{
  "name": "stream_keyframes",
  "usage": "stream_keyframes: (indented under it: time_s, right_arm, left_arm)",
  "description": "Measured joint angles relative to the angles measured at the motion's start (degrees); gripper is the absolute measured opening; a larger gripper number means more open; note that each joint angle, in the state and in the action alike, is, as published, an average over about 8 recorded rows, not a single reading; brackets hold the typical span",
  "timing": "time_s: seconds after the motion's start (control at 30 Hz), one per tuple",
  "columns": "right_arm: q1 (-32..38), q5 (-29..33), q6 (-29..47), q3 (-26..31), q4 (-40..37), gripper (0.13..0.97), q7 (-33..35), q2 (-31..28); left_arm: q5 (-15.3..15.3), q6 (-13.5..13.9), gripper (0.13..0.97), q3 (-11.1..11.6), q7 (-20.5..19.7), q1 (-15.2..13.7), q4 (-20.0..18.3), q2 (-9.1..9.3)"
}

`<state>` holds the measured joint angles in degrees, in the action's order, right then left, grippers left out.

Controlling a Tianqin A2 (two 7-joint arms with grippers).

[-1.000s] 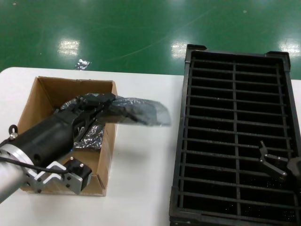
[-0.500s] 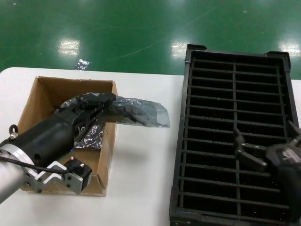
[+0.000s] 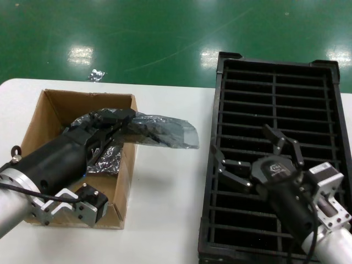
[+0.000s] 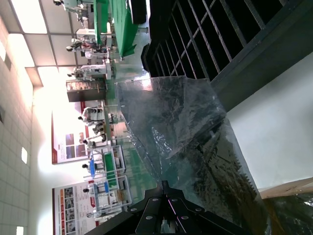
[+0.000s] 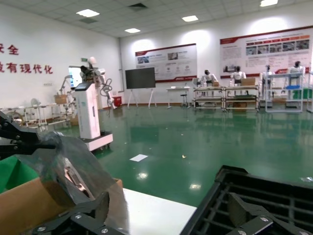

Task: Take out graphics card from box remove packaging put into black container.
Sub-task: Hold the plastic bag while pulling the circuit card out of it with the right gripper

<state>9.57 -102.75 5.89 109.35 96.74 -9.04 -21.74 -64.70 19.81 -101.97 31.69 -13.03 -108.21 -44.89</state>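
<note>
Left claw [image 3: 118, 124] pinches crinkly silver-grey packaging [image 3: 165, 132], a dark shape seemingly inside; right claw [image 3: 256, 159] gapes empty.

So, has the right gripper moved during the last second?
Yes. The right gripper, jaws open, has moved left across the black container, from the tray's right edge toward the bagged card held by the left gripper.

Both arms have matte black forearm housings on silver metal wrist brackets studded with screws; thin black cables loop alongside; the right gripper [image 3: 254, 159] carries black linkage fingers and what looks like a small logo.
</note>
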Motion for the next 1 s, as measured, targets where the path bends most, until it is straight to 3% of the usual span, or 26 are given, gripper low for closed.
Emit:
stream_keyframes:
  time_s: [0.2, 0.53, 0.8, 0.93, 1.0]
  right_arm:
    - [5.0, -5.0, -7.4, 9.4, -0.3, 0.803, 1.7, -4.9]
    - [12.6, -19.0, -18.1, 23.6, 0.3, 0.623, 12.7, -10.6]
    - [17.7, -26.7, -21.5, 30.6, 0.5, 0.406, 20.3, -12.3]
    - [19.4, -29.4, -22.5, 32.7, 0.6, 0.406, 23.0, -13.0]
    - [20.1, -30.6, -22.9, 33.6, 0.7, 0.367, 24.3, -13.2]
  left_arm:
    - [0.0, 0.0, 0.139, 0.0, 0.0, 0.0, 0.0, 0.00]
    - [0.0, 0.0, 0.139, 0.0, 0.0, 0.0, 0.0, 0.00]
    - [0.0, 0.0, 0.139, 0.0, 0.0, 0.0, 0.0, 0.00]
    - [0.0, 0.0, 0.139, 0.0, 0.0, 0.0, 0.0, 0.00]
    - [0.0, 0.0, 0.139, 0.0, 0.0, 0.0, 0.0, 0.00]
